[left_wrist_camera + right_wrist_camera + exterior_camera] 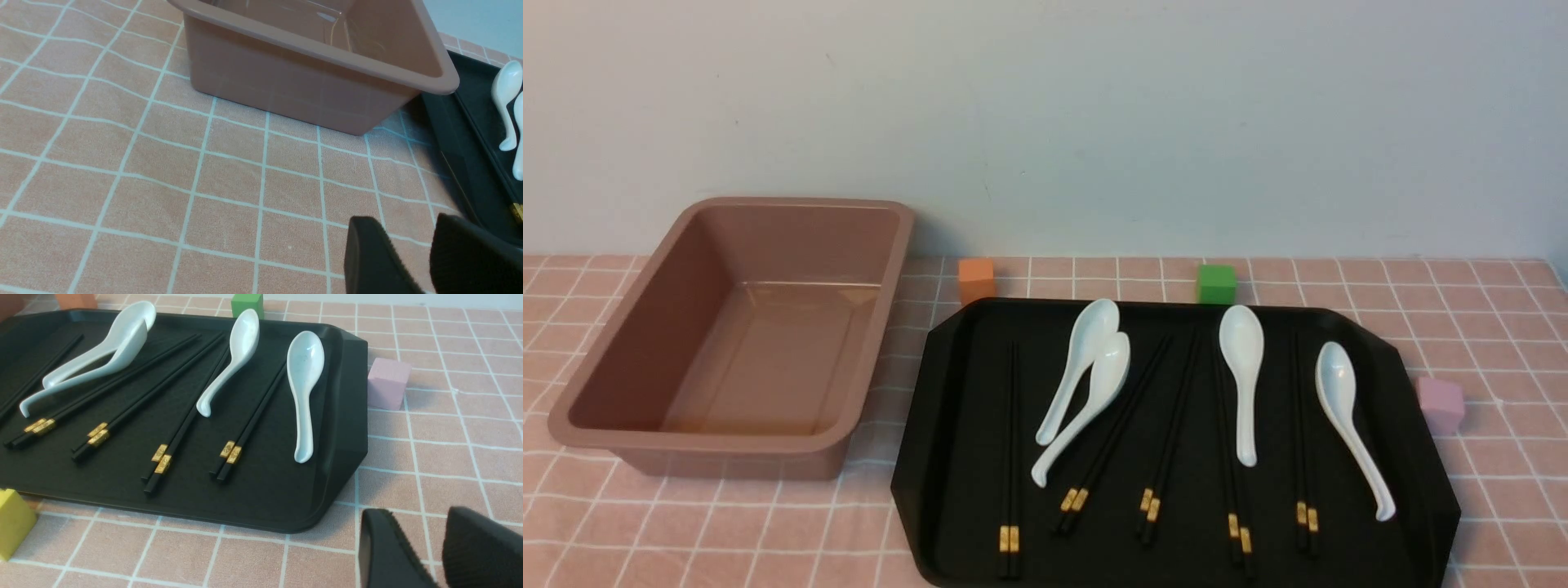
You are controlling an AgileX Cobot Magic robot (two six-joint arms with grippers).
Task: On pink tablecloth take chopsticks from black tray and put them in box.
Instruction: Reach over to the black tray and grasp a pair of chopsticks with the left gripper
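Several pairs of black chopsticks (1158, 441) with gold bands lie lengthwise on the black tray (947, 457), among white soup spoons; they also show in the right wrist view (249, 424). The brownish-pink box (727, 339) stands empty to the tray's left on the pink tablecloth (686, 531). Neither gripper shows in the front view. My left gripper (408, 241) is open and empty over the cloth, near the box (310, 81) and beside the tray's edge (461, 171). My right gripper (416, 531) is open and empty over the cloth beside the tray's corner (343, 457).
Several white spoons (1243, 376) lie on the tray between the chopsticks. An orange cube (977, 280) and a green cube (1216, 283) stand behind the tray, a pink cube (1441, 404) to its right. A yellow cube (12, 522) sits by the tray's near edge.
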